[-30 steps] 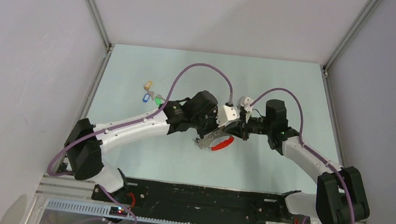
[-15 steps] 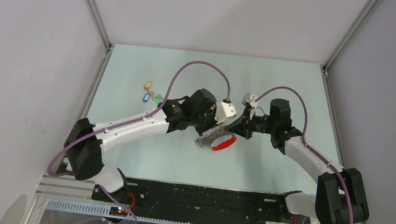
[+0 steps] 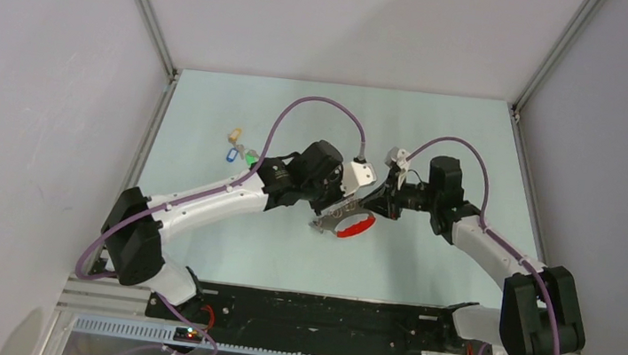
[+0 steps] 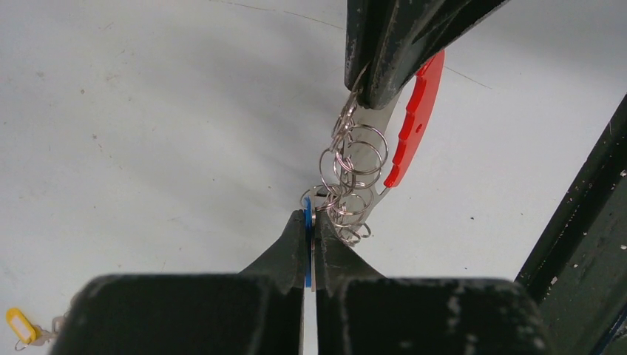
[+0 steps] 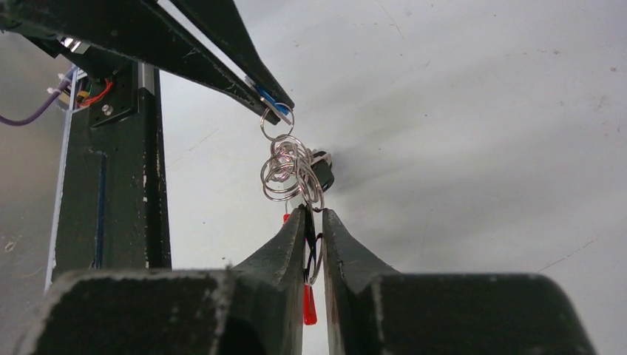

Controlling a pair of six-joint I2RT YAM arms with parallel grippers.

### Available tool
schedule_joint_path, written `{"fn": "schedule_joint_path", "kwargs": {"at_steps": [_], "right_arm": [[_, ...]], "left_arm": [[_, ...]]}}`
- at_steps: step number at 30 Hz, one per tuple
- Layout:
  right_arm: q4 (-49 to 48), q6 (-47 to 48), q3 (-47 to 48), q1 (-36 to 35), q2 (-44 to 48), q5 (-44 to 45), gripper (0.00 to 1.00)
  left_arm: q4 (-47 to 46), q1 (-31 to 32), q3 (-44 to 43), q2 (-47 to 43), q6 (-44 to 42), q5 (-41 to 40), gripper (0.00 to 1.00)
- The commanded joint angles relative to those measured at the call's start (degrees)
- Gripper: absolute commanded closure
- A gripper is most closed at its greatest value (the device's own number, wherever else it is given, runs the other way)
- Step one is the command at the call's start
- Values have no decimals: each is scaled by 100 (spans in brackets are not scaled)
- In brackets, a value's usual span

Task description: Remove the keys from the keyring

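Pale green desk (image 3: 425, 271) spreads out bare below both of my hands, which meet above its middle. My left arm reaches in from eight o'clock and my right from four o'clock.

My left hand (image 4: 309, 222) is clamped shut on a thin blue tag (image 4: 307, 248) and the flat metal beside it. From that pinch the keys (image 3: 324, 224) and a tangle of small silvery rings run toward one o'clock in the left wrist view, up to my right hand (image 5: 310, 214). Its fingers stand a slit apart with the keyring (image 4: 358, 151) wire in the slit. The red handle (image 4: 414, 111) curves off beside them. I cannot tell whether they bite the wire or merely straddle it.

That is my main worry. If the right grip is loose, a pull could slide the ring out, leaving the whole bunch swinging from the tag. The tag looks slick and thin, so a hard tug from the other side may strip it out of my left hand and drop everything on the desk. The rings overlap closely, so I judge they may snag rather than let a key slide off.

Farther off, at ten o'clock, a second cluster (image 3: 239, 149) with coloured tags lies well apart.
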State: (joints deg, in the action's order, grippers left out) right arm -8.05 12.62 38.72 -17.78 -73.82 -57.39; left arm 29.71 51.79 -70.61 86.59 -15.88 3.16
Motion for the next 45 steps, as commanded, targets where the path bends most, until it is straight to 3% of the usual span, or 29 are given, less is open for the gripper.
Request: {"fn": "schedule_joint_path", "kwargs": {"at_steps": [1, 7, 12, 14, 19, 26, 32, 38, 42, 45], "right_arm": [[131, 390, 101, -65, 32, -160, 82], [259, 575, 101, -85, 25, -244, 79], [203, 495, 101, -77, 86, -84, 55], [176, 494, 70, -81, 177, -55, 49], [-339, 528, -267, -96, 578, -101, 48], [-1150, 409, -637, -145, 1114, 135, 61], [-2123, -437, -995, -488, 1636, 642, 71], [-2167, -1005, -1011, -1112, 2189, 1799, 99], [-2235, -1748, -914, -1437, 2268, 2471, 100], [-1795, -1160, -769, -1652, 2292, 2346, 100]], "left_arm": [[-160, -64, -249, -116, 3, -23, 100], [-164, -67, -243, -181, -78, 90, 100], [-155, -60, -243, -207, -75, 157, 100], [-152, -63, -243, -211, -63, 113, 100], [-73, -61, -282, -190, 0, -16, 100], [608, -76, -768, 15, 627, -474, 100], [1489, -278, -1448, 294, 1355, -362, 100], [2336, -415, -2268, 520, 1909, -485, 100], [2599, -500, -2697, 641, 2264, -481, 100], [2744, -539, -2920, 712, 2546, -430, 100]]}}
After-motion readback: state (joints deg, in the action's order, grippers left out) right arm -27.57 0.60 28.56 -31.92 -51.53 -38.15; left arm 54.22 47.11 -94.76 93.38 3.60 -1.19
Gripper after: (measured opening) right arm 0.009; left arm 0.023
